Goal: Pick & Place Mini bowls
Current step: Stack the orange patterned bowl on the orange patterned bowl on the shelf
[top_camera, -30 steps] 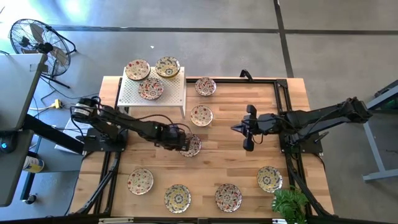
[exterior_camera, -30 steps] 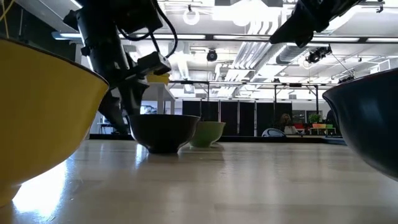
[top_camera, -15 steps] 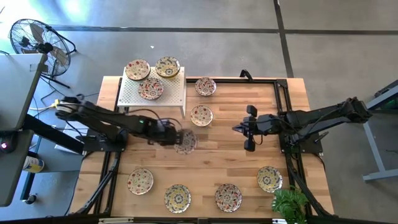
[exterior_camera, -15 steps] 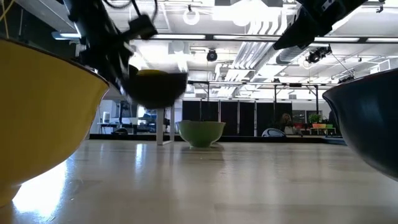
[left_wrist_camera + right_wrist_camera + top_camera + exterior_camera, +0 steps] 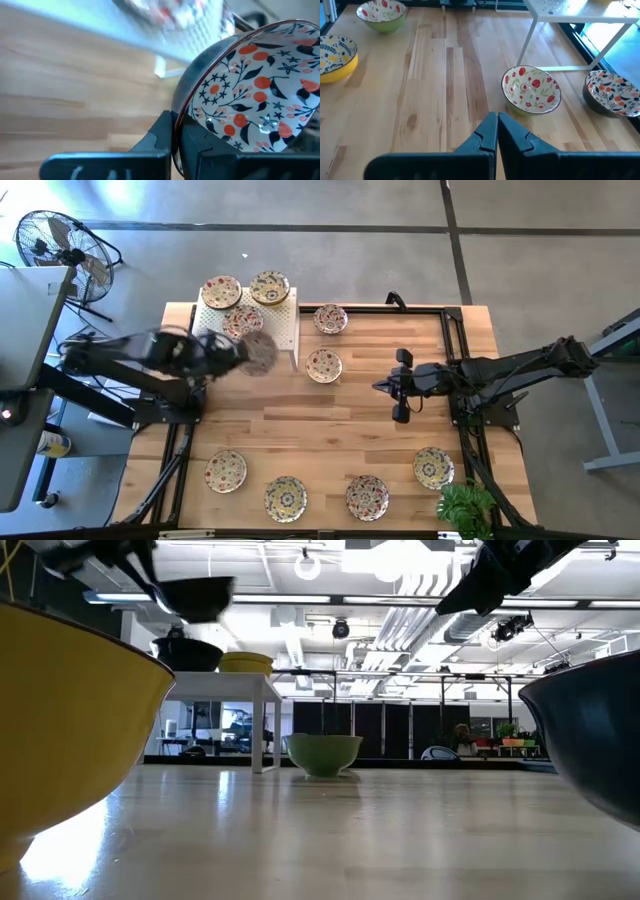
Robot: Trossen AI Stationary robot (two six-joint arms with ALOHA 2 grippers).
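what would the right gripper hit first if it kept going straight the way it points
Probably the cream ceramic mini bowl with red flowers, lying just ahead of the shut right gripper on the wooden table. In the high view it sits slightly off the gripper's line, so a narrow miss is possible.

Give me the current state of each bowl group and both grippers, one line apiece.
left gripper: jaws shut on the carried bowl's rim.
carried bowl: lifted, beside the white shelf.
shelf bowls: resting on the shelf.
table bowls: resting on the wood, upright.
right gripper: jaws shut, empty, above the table's middle.
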